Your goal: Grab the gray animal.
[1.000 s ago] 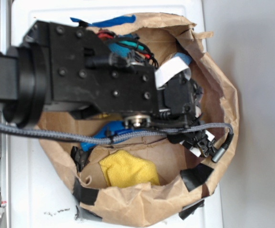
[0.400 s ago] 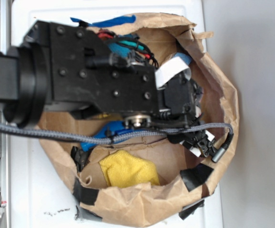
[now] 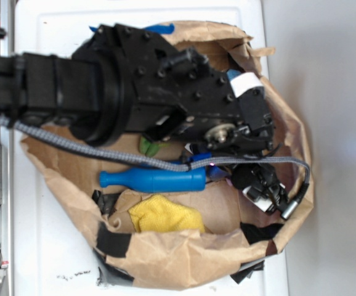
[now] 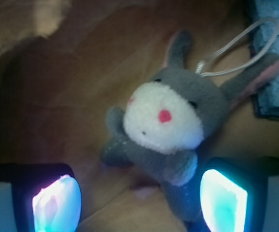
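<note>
Approach stage only; the grasp is not yet made. The small gray plush bunny with white face and pink-lined ears [image 4: 171, 125] lies on the brown paper bag's [image 3: 184, 259] floor. The hand [image 4: 139, 195] is spread; the bunny's lower body sits by the 5 o'clock finger. Descent and closing remain.

The gray animal [image 4: 166, 133] is soft, fuzzy plush with a thin glossy cord loop [image 4: 241, 48]. The paper bag [image 3: 184, 259] is crumpled matt brown paper, the blue bowling pin [image 3: 153, 180] smooth plastic, the yellow cloth [image 3: 165, 216] nubby.
</note>
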### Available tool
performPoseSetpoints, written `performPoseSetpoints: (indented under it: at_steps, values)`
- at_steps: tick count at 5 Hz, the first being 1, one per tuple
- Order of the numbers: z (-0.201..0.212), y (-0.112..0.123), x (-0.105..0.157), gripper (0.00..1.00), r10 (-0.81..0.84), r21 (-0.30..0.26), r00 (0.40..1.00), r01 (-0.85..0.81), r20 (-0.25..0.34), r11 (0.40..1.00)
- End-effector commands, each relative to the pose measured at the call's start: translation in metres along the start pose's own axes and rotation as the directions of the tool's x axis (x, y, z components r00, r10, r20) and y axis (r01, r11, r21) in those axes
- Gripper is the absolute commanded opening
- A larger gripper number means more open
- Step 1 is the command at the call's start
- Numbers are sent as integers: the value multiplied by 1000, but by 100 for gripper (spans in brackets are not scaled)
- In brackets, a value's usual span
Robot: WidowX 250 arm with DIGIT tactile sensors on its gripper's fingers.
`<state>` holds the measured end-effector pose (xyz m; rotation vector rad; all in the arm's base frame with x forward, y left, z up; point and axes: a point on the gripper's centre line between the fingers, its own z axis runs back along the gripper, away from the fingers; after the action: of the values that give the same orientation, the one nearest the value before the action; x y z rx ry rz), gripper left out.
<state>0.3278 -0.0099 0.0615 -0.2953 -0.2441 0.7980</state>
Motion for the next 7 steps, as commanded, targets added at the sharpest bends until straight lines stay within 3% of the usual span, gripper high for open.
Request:
performPoseSetpoints:
  at_steps: [1,2,5,6,7]
  values:
    - [5,-6,10,100,-27,-30,994,31,107,999]
    - [-1,0,11,100,-43,-5,986,44,161,999]
    - [-9,9,12,100,-60,17,982,57,179,998]
    - [-23,7,23,100,-40,15,974,37,225,999]
    - [-28,-2,24,100,-59,-33,964,70,261,997]
